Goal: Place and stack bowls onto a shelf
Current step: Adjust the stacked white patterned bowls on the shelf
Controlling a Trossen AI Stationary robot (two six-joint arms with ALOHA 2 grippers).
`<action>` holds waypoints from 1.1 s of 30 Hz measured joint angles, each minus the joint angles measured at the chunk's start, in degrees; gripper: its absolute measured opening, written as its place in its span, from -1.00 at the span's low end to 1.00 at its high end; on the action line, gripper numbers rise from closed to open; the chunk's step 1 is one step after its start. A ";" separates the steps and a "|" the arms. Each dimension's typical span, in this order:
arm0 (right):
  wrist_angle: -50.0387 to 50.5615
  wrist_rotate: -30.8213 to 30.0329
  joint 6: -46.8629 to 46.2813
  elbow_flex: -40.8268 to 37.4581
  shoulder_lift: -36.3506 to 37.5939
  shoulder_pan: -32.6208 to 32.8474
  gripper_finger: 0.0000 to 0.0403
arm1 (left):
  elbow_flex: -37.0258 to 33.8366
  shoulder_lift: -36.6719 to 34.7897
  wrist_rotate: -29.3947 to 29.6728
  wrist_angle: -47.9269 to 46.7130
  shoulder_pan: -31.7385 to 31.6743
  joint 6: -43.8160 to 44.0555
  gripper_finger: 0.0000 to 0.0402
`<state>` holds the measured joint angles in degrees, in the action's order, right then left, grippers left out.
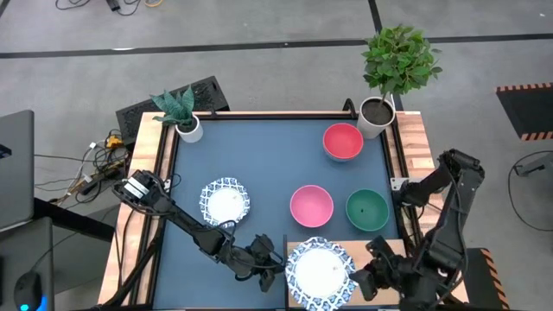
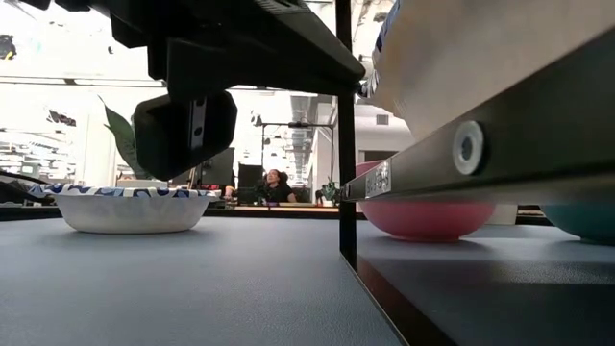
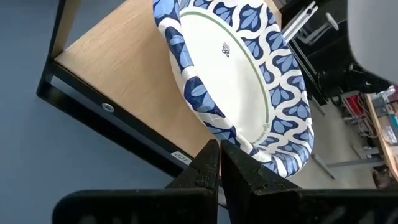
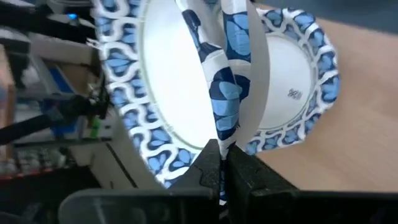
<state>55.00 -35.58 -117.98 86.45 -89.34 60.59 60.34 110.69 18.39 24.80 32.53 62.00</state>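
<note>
- Left gripper (image 3: 219,163) pinches the rim of a blue-patterned white paper bowl (image 3: 239,74) sitting on the light wood-grain shelf (image 3: 130,87).
- Right gripper (image 4: 222,167), fingers pressed together, clamps the rim of a second patterned bowl (image 4: 168,81) tilted over the first.

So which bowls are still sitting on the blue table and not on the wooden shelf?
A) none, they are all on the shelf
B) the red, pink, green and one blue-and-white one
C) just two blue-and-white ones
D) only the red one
B: seen from above, the red bowl, pink bowl, green bowl and one blue-and-white bowl sit on the blue table, off the shelf.
</note>
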 joint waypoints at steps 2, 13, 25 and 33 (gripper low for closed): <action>-1.27 -1.86 -2.35 -1.21 0.02 1.31 -0.87 | 0.00 0.00 -0.15 0.31 0.00 0.14 -1.00; -17.51 -4.68 -8.62 -13.56 0.20 1.76 -0.87 | -0.02 0.00 -0.13 1.68 -0.02 -0.01 -1.00; -26.62 -4.25 -10.08 -21.38 0.24 1.52 -0.87 | -0.02 0.00 -0.70 1.69 -2.12 -0.28 -1.00; -25.60 -1.46 -11.31 -23.82 0.24 1.00 -0.71 | -0.02 0.00 -1.60 1.70 -3.02 0.30 -1.00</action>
<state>29.39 -37.04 -129.30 62.63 -89.10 61.59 60.31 110.69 16.79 26.50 29.52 62.30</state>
